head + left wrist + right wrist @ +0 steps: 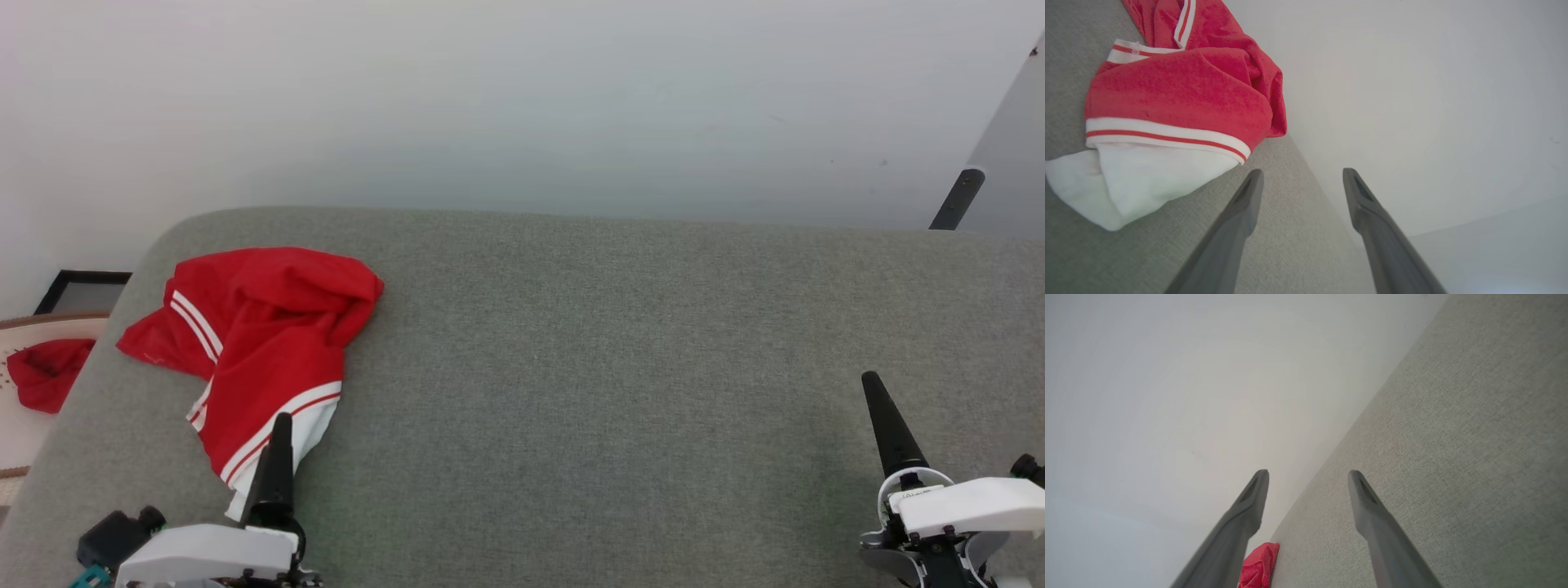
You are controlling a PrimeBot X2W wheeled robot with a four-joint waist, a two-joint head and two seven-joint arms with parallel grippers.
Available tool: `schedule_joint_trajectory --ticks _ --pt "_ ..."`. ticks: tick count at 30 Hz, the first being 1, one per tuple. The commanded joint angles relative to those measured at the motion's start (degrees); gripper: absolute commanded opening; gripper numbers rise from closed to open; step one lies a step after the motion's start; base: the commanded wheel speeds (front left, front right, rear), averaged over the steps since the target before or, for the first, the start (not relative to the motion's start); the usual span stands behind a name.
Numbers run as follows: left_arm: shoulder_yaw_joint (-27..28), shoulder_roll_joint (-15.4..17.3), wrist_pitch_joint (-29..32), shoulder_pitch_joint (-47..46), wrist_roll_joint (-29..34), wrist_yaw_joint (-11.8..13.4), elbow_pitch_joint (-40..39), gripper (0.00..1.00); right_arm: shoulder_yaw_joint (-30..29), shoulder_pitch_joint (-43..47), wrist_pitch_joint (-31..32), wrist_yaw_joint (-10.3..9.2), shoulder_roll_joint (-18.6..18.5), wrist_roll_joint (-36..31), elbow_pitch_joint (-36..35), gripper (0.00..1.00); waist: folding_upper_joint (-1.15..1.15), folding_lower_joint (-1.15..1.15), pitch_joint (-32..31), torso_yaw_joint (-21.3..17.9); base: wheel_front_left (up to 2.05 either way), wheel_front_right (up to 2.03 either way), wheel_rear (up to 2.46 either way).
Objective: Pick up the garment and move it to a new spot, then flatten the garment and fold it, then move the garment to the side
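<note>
The garment [261,343] is a red jersey with white-and-red striped trim, lying crumpled at the left end of the grey padded table [612,367]. Its white panel points toward me. In the left wrist view the garment [1175,94] lies just ahead and left of the fingers. My left gripper [280,425] hovers at the garment's near edge, and in its own view the left gripper [1300,175] stands open and empty. My right gripper [872,382] is far off at the table's right, and the right gripper [1308,475] is open too. A bit of the garment [1259,565] shows far off there.
A smaller plain red cloth [45,371] lies on a pale surface [24,433] left of the table, beside a dark frame [82,286]. A grey panel with a black strut [957,198] leans at the upper right. A pale wall [522,98] backs the table.
</note>
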Motion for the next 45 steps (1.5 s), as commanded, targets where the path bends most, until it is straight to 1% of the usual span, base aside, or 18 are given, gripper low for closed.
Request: schedule_joint_trajectory --ticks 1,12,15,19,31,37,45 --pt "0.0 0.5 -0.5 -1.4 2.6 -0.3 -1.1 1.0 0.4 -1.8 -0.5 0.02 -0.7 -1.9 -1.0 1.0 0.0 0.0 0.0 0.0 0.0 0.0 0.0" --pt "-1.2 0.6 -2.8 -1.0 17.1 0.7 -3.1 1.0 1.6 -2.6 -2.8 0.03 -1.7 -13.0 1.1 1.0 0.0 0.0 0.0 0.0 0.0 0.0 0.0" --pt "-1.4 0.7 -3.4 -0.5 20.2 0.8 -3.3 1.0 2.0 -3.2 -3.4 0.03 -1.9 -14.9 2.2 1.0 0.0 0.0 0.0 -0.1 0.0 0.0 0.0" --pt "-1.8 1.0 -4.1 -0.1 24.0 1.1 -3.4 1.0 2.5 -3.4 -4.1 0.03 -2.5 -19.0 2.6 1.0 0.0 0.0 0.0 -0.1 0.0 0.0 0.0" --pt "-3.3 2.2 -6.2 0.8 34.1 2.6 -4.3 1.0 2.7 -4.0 -6.2 0.04 -3.1 -31.3 2.8 1.0 0.0 0.0 0.3 0.0 0.0 0.0 0.0" --pt "-4.2 2.4 -7.1 1.3 37.8 3.2 -4.7 1.0 3.2 -4.1 -7.2 0.03 -3.2 -38.0 3.5 1.0 0.0 0.0 0.3 -0.1 0.0 0.0 0.0" --pt "-5.6 2.9 -8.3 2.0 42.8 3.9 -5.0 1.0 1.8 -4.2 -8.3 0.04 -2.5 -45.5 3.3 1.0 0.0 0.0 0.4 -0.2 0.0 0.0 0.0"
